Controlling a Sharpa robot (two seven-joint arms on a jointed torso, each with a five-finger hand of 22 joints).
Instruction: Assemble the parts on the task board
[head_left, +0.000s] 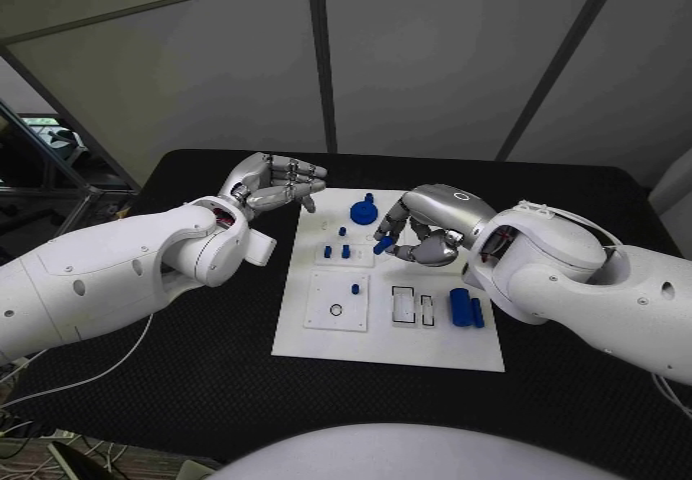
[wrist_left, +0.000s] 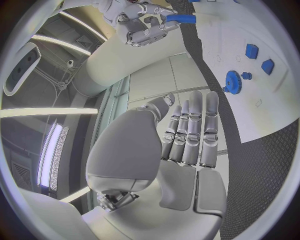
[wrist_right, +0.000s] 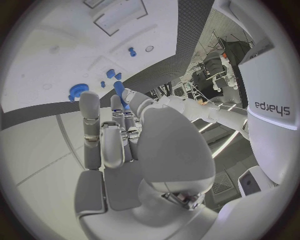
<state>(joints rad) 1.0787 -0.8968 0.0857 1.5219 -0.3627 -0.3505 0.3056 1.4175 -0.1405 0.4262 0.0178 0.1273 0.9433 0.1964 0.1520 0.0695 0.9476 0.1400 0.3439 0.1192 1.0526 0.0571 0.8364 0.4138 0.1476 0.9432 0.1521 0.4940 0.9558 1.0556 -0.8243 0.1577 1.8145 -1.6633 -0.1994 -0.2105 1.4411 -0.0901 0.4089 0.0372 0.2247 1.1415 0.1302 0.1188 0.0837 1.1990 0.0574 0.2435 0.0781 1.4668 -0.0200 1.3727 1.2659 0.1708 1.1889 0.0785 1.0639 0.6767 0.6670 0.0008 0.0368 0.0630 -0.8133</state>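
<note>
A blue peg (head_left: 384, 243) is pinched in the right hand's fingertips (head_left: 389, 238) over the far middle of the task board (head_left: 387, 350), seemingly for insertion. The left hand (head_left: 270, 185) waits off the board's far left corner, fingers loosely curled, holding nothing.

One white board (head_left: 433, 350) on one black tabletop (head_left: 173, 380). One blue gear (head_left: 364, 212). Three small pieces (head_left: 342, 232) (head_left: 327, 252) (head_left: 346, 250), blue, near the gear. One blue peg (head_left: 355, 289) standing alone on a raised square. Two long blue cylinders (head_left: 459, 305) (head_left: 477, 320) side by side. One more blue rod (head_left: 382, 245), pinched in the fingers of the right hand (head_left: 418, 235). Two rectangular slots (head_left: 404, 305) (head_left: 428, 306). One ring mark (head_left: 336, 310). Two hands, counting the left hand (head_left: 274, 185).
</note>
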